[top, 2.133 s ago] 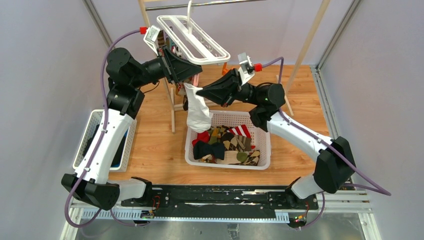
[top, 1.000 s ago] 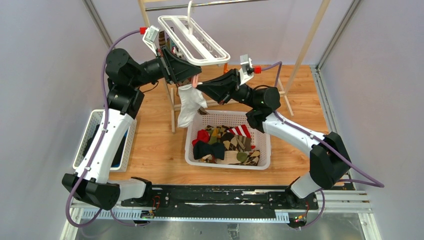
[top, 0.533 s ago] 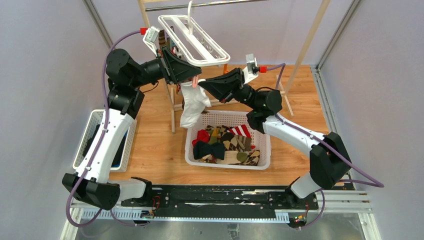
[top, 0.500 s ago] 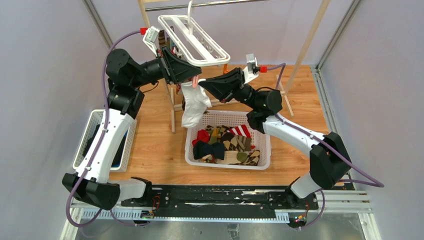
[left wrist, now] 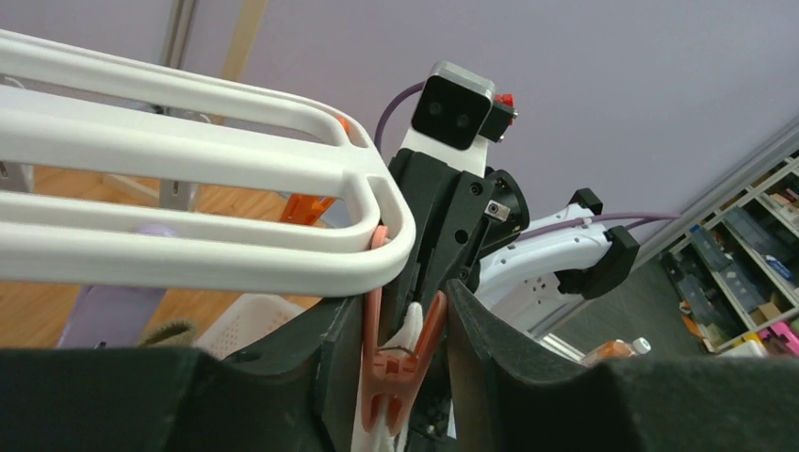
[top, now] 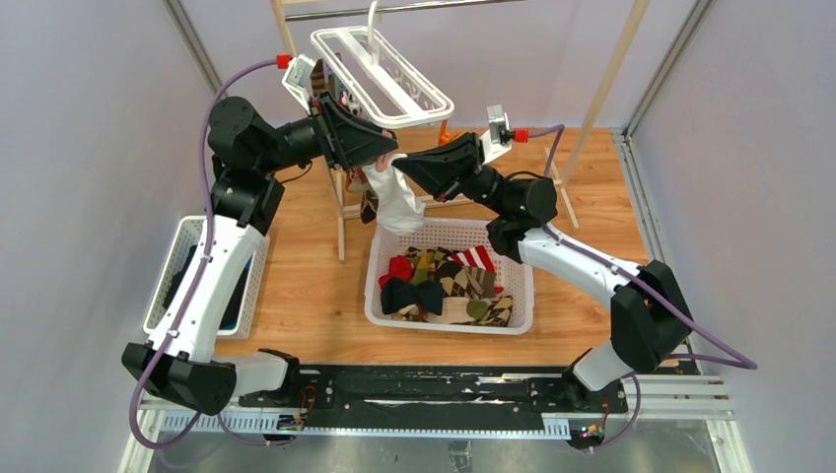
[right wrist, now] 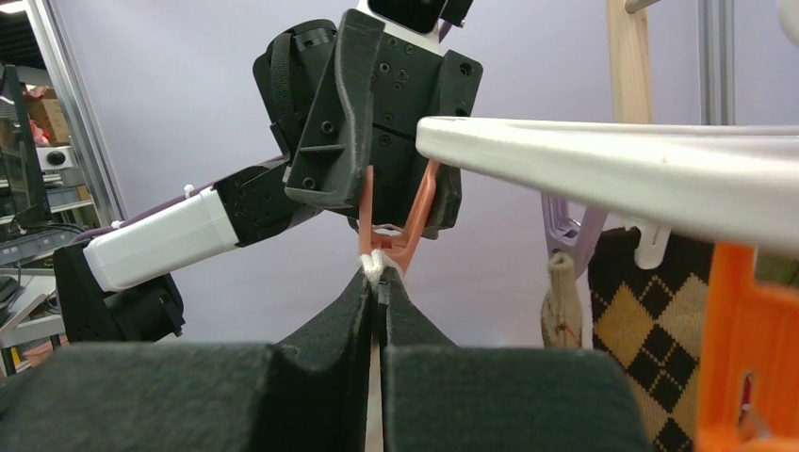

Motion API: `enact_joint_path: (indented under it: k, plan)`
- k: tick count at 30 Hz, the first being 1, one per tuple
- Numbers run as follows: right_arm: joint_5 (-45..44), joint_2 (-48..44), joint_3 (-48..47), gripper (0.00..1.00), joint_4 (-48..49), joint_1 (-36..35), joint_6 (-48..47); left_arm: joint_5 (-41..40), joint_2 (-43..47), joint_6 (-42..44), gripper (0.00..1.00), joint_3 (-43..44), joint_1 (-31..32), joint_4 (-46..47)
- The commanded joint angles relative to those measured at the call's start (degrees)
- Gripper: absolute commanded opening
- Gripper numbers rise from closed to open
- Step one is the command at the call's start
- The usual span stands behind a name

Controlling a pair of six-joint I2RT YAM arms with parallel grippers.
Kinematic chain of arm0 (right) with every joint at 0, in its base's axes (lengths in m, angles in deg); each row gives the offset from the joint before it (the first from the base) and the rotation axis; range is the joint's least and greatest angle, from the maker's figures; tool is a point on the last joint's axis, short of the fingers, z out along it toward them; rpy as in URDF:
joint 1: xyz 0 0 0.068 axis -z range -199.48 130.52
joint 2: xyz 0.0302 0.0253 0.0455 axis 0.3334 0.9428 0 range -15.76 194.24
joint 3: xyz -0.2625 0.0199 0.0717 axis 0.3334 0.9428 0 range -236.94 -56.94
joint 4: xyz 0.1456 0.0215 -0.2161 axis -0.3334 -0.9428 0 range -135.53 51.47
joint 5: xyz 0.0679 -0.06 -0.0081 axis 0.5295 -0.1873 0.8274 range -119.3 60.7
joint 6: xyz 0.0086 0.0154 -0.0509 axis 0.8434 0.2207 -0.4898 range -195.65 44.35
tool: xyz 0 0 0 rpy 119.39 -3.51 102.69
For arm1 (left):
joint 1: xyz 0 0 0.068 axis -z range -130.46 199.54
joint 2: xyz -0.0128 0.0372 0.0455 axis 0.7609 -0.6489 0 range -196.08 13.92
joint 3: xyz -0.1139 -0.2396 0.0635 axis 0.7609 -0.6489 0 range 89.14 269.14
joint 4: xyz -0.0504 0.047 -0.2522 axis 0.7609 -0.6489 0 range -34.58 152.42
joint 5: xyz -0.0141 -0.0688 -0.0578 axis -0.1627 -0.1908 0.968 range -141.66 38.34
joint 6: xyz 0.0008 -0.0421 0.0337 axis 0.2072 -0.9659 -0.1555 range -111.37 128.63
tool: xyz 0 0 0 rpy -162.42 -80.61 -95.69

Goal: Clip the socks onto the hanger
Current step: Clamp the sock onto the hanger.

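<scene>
Wooden tabletop (top: 296, 286) carries a white basket (top: 449, 325) heaped with socks (top: 449, 286), and the hanger (top: 394, 84) hangs over its far-left corner from the bar of a wooden rack (top: 611, 84). Compared with two seconds ago, the right gripper (top: 399, 168) has risen and closed in on the left gripper (top: 380, 153), so the two now meet tip to tip under the hanger's near end. The white sock (top: 399, 202), which half a second ago draped over the basket's far-left corner, now swings rightward and dangles over the basket's far rim. The left arm has barely shifted. In the right wrist view, the right gripper's fingers (right wrist: 349, 320) are pinched together on the sock's top edge, directly below the coral clip (right wrist: 400, 226), and that edge sits between the clip's lower tips. In the left wrist view, the left gripper's fingers (left wrist: 330, 367) press on both sides of the clip's upper arms, squeezing it, with white fabric showing between them. An argyle sock (right wrist: 650, 330) hangs under the rail further along, beside a lilac clip (right wrist: 565, 231)
</scene>
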Motion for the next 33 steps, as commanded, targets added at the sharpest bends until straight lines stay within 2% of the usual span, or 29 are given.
enact_joint_path:
  k: [1,3,12,16,21,23,25,26,33]
  plan:
    - [0.05,-1.64,-0.50,0.00,1.82,0.55,0.07,0.63,1.57,2.01,0.43,-0.28,-0.29,-0.07]
    - [0.41,-1.81,-0.41,0.00,1.16,0.55,-0.23,0.68,1.68,2.12,0.48,-0.26,-0.27,-0.17]
    - [1.18,-3.54,-0.06,0.01,-4.02,0.57,-3.28,1.23,2.30,3.18,0.50,-0.06,-0.41,-2.10]
    - [-0.21,-5.89,1.39,0.16,-8.51,0.66,-6.91,1.05,2.91,4.85,0.50,0.40,-0.86,-4.22]
    - [-1.75,-8.74,2.94,0.42,-14.62,0.62,-11.34,-0.27,3.65,10.17,0.57,2.13,-1.67,-12.68]
    - [-2.12,-10.06,3.90,0.53,-16.80,0.57,-13.17,-0.45,3.96,12.90,0.71,2.86,-2.09,-16.96]
    - [-2.59,-11.61,5.02,0.63,-19.11,0.59,-14.90,-0.41,4.20,16.06,0.96,3.71,-2.91,-21.80]
    - [-3.12,-12.58,5.53,0.68,-21.09,0.56,-15.95,-0.21,4.36,17.26,0.99,3.89,-3.64,-24.57]
    - [-4.67,-20.31,9.80,0.75,-33.14,0.57,-23.39,2.78,5.68,25.01,1.00,3.65,-12.08,-37.22]
